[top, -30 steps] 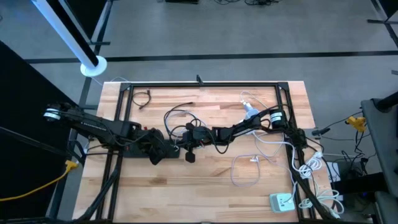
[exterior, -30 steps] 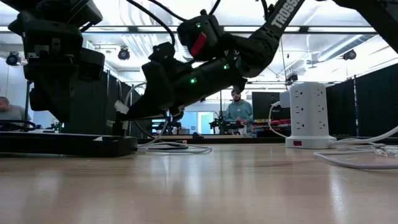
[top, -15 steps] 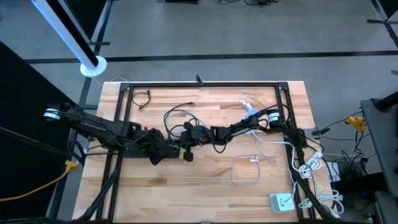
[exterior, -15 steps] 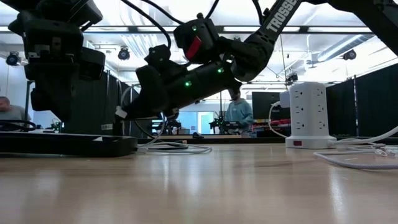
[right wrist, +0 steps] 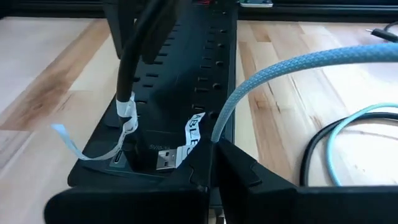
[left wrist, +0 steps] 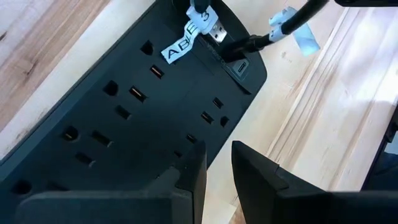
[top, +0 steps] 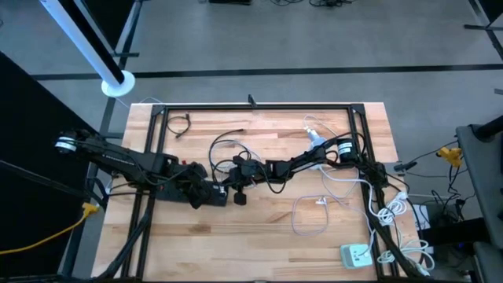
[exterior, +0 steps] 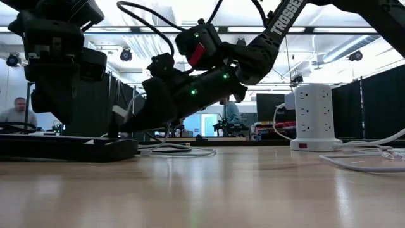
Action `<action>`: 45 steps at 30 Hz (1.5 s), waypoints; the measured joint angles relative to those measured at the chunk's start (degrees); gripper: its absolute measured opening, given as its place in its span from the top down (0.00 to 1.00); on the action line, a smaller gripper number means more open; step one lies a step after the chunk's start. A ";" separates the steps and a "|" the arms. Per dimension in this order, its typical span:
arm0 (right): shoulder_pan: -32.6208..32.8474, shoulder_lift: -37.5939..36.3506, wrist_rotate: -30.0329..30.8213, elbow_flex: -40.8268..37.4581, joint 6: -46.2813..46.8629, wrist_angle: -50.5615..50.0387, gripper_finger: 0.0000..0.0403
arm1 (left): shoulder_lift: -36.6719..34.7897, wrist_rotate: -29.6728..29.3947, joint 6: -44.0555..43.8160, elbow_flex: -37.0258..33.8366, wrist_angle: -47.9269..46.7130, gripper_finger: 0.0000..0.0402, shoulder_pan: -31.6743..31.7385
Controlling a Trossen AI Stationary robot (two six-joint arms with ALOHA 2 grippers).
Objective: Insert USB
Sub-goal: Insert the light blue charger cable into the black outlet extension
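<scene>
At the end of the black power strip (right wrist: 180,93), the USB plug (right wrist: 166,159) hangs just over the strip's end face, its silver tip bare and not yet in a socket. A white label (right wrist: 194,132) wraps the cable behind it. The right tool (right wrist: 211,163) is pinched tight on the light blue braided cable (right wrist: 267,78) just behind the plug. In the left wrist view the plug (left wrist: 214,31) sits just beside the small port (left wrist: 241,65) on the strip's end, next to a black cable (left wrist: 273,34) already plugged in there.

The left tool (left wrist: 216,163) hovers over the strip's edge with its fingers (left wrist: 193,168) set a narrow gap apart and nothing visibly between them; I judge it is not touching the strip.

Compared with a second ago, the right arm has stretched farther toward the left arm in the high view, and in the low view its tool (exterior: 123,120) has dropped until it is close above the strip. That brings the plug to the port: the approach looks nearly done, and the final alignment and push remain.
</scene>
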 joint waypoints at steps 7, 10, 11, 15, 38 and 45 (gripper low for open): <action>2.07 -2.05 -0.20 -0.05 -2.43 -0.28 1.00 | 1.14 -0.11 0.73 0.00 0.00 0.84 -0.01; 2.88 -3.13 0.43 -0.04 -3.62 -0.25 1.00 | 2.71 -0.36 1.95 0.00 0.00 0.84 -0.13; 3.04 -3.28 0.49 -0.07 -3.74 -0.26 1.00 | 3.36 -1.12 2.39 0.00 0.00 0.84 -0.35; 3.78 -3.43 1.71 -0.04 -3.71 -0.24 1.00 | 5.87 -6.92 5.16 0.15 0.59 0.86 -3.07; 4.55 -3.31 5.13 -0.50 -8.68 -2.78 1.00 | 10.27 -16.19 9.13 0.37 1.45 0.99 -9.67; 4.53 -3.12 5.27 -0.55 -11.18 -2.20 1.00 | 10.28 -16.06 8.44 0.31 1.80 0.99 -9.67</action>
